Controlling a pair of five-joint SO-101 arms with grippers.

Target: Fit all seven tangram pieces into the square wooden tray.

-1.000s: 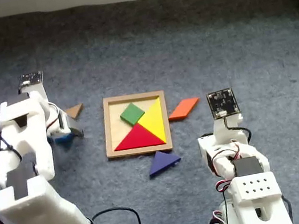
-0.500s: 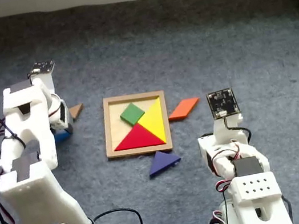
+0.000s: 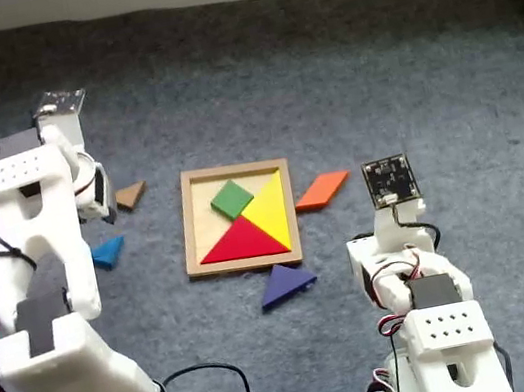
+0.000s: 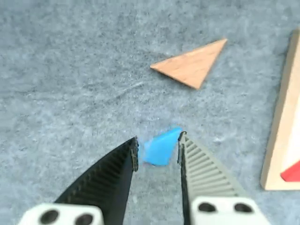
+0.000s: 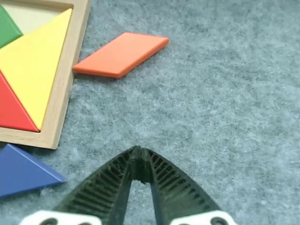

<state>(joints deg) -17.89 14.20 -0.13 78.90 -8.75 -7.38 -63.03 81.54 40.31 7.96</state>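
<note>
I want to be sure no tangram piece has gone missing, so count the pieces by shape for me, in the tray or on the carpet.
Triangles: 5 - red triangle, yellow triangle, dark blue triangle, light blue triangle, wooden triangle
Squares: 1 - green square
Parallelograms: 1 - orange parallelogram
Total: 7

A grey-blue carpet (image 3: 401,60) covers the table. The square wooden tray (image 3: 187,229) lies flat near its middle. An orange parallelogram (image 3: 322,189) lies just beside the tray's right edge, and a dark blue triangle (image 3: 285,284) lies just beyond its near edge. To the tray's left lie a plain wooden triangle (image 3: 130,195) and, farther out, a small light blue triangle (image 3: 108,253).
</note>
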